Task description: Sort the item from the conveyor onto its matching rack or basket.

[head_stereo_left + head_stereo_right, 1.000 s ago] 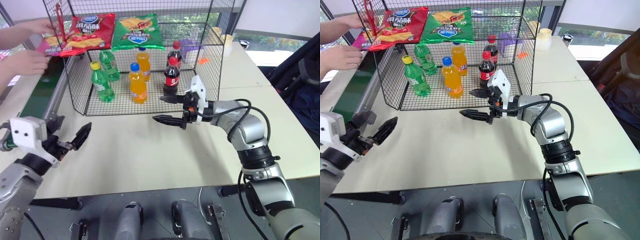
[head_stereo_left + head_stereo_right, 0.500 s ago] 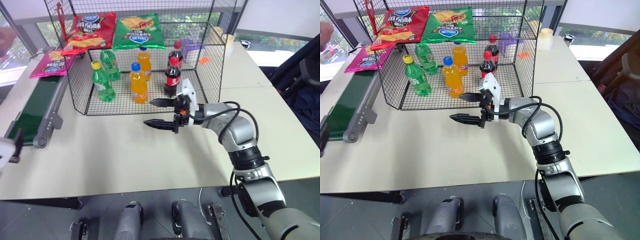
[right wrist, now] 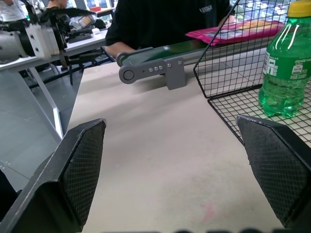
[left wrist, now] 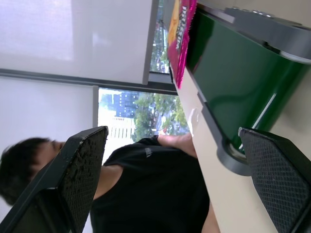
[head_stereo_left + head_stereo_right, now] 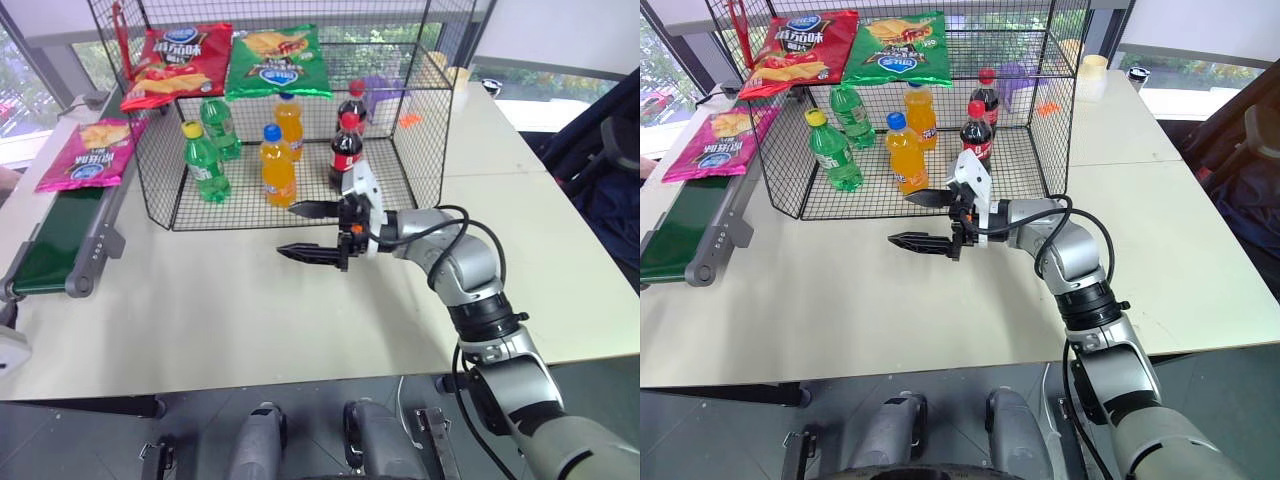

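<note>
While the pink bag (image 5: 85, 152) lies on the conveyor (image 5: 60, 245) | my right claw (image 5: 312, 230) gapes empty, well apart over the worktop (image 5: 250, 310) | left claw (image 4: 180, 184) wide, empty

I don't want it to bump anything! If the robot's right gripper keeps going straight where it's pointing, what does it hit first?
Probably the long dark-green conveyor belt in its grey metal frame. The open right gripper points that way across bare table, beside the black wire-mesh cage. Depth is uncertain.

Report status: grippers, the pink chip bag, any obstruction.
Right gripper open, empty, over table before wire cage. Left gripper open, empty, by conveyor. Pink chip bag flat on belt. Person beside conveyor.
</note>
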`<action>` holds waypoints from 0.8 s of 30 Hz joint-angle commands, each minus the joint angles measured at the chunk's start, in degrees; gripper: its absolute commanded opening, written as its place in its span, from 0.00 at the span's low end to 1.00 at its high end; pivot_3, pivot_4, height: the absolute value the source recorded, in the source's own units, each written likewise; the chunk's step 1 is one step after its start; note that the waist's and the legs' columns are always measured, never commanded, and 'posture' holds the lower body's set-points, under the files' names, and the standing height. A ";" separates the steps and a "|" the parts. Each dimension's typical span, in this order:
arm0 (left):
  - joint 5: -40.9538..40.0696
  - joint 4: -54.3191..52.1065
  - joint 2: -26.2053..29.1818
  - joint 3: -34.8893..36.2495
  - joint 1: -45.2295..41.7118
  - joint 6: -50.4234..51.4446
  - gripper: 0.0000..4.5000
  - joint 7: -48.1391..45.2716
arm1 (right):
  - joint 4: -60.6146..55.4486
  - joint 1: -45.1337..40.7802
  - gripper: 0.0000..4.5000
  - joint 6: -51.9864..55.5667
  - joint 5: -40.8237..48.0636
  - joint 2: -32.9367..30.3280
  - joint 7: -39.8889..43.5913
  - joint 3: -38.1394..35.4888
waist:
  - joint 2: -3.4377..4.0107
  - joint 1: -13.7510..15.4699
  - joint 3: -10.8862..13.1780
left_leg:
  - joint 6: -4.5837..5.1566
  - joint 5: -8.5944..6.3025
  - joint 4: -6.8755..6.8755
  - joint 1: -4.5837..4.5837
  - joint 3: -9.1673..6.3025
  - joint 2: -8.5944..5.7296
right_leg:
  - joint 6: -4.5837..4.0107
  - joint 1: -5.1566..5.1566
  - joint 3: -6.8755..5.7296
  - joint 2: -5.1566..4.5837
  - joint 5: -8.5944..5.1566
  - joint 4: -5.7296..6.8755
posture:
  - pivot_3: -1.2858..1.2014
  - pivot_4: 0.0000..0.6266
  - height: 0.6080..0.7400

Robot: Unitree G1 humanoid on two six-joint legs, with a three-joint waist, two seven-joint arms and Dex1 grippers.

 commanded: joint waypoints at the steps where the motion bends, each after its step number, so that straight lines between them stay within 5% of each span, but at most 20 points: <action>1: 2.47 3.15 1.77 -0.63 -0.32 -2.86 1.00 3.10 | -2.75 -0.54 0.98 -0.18 0.79 -0.45 -0.30 -1.09 | 0.00 -0.03 0.00 | 0.00 0.00 -0.01 0.00 0.00 0.00 | 0.00 0.00 0.00 0.00 0.00 0.00 | 0.52 0.24 1.00; 24: 7.50 11.10 6.50 -6.66 -3.46 -4.33 1.00 11.73 | -5.49 0.60 0.98 1.58 1.44 -1.96 -1.83 -1.30 | -0.01 -0.02 -0.01 | 0.00 0.00 0.01 0.03 0.01 0.01 | 0.14 0.00 -0.02 0.00 0.11 0.09 | 0.52 0.24 1.00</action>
